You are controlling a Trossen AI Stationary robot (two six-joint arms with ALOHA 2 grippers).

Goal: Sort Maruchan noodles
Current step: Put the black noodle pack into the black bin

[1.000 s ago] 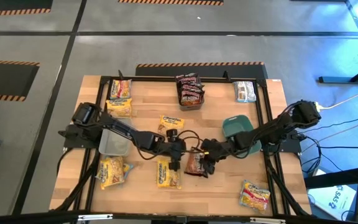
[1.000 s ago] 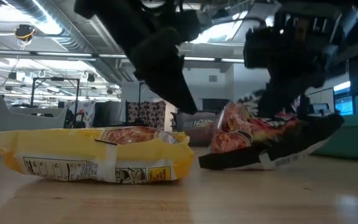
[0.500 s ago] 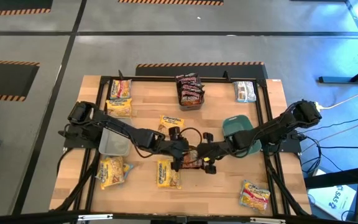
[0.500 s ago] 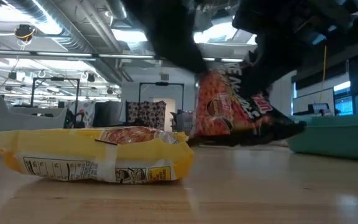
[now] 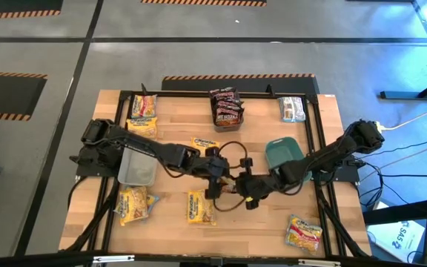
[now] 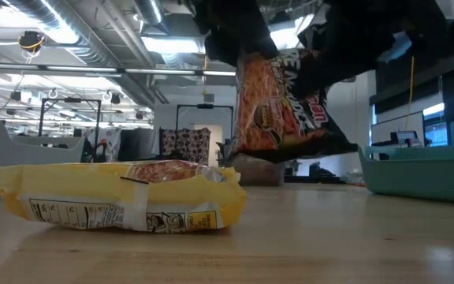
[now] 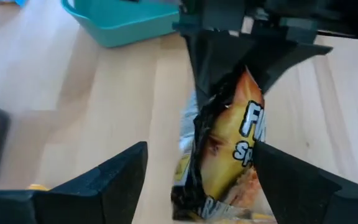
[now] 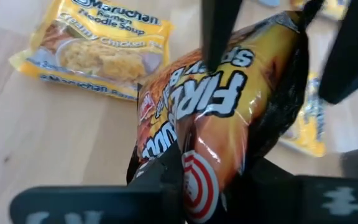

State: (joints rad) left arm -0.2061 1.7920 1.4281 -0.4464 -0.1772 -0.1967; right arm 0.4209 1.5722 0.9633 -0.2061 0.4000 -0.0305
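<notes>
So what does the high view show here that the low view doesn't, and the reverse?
Only the high view shows the whole table: the clear bin, the teal dish's place, and packets spread around, including the dark stack at the far edge. Only the low view shows that the red-orange packet hangs clear of the wood, plus the room behind. Both show that packet between the left gripper and right gripper, and the yellow packet.

wooden table (image 5: 258, 130) carries yellow packets (image 5: 200, 207), dark packets (image 5: 226, 108), green dish (image 5: 282, 151), grey bin (image 5: 136, 169).
</notes>
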